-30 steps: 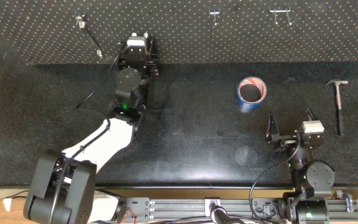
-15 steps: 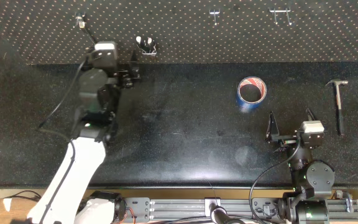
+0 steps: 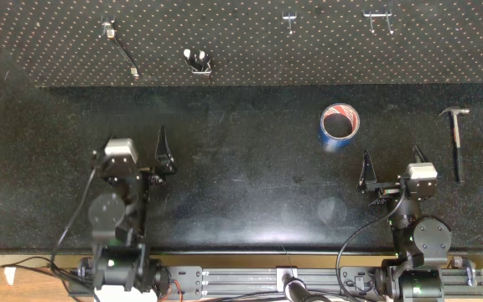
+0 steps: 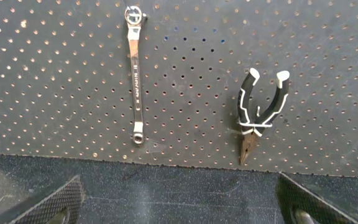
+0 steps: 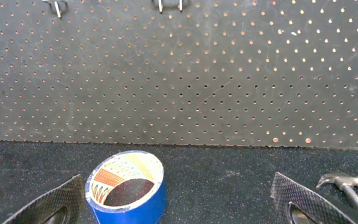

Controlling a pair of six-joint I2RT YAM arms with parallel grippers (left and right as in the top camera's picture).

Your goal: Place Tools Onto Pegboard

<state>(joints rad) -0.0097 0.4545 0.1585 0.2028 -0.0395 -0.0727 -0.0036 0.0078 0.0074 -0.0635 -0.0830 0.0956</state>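
Black-and-white pliers (image 3: 197,59) (image 4: 258,109) hang nose-down on the pegboard (image 3: 250,50), beside a slim wrench (image 3: 122,49) (image 4: 135,74) that hangs on a hook. A blue tape roll (image 3: 340,126) (image 5: 127,186) stands on the black table. A hammer (image 3: 456,143) (image 5: 347,183) lies at the far right. My left gripper (image 3: 131,158) (image 4: 179,211) is open and holds nothing, raised near its base, well back from the board. My right gripper (image 3: 391,168) (image 5: 179,208) is open too, to the right of the tape roll.
Two bare metal hooks (image 3: 289,18) (image 3: 378,18) stick out of the pegboard's upper right, also seen as hooks (image 5: 56,6) (image 5: 169,5) from the right wrist. The black table (image 3: 250,176) spreads between the arms and the board.
My left arm has drawn back from the pegboard to near its base, leaving the pliers hanging there. The right arm has stayed still.
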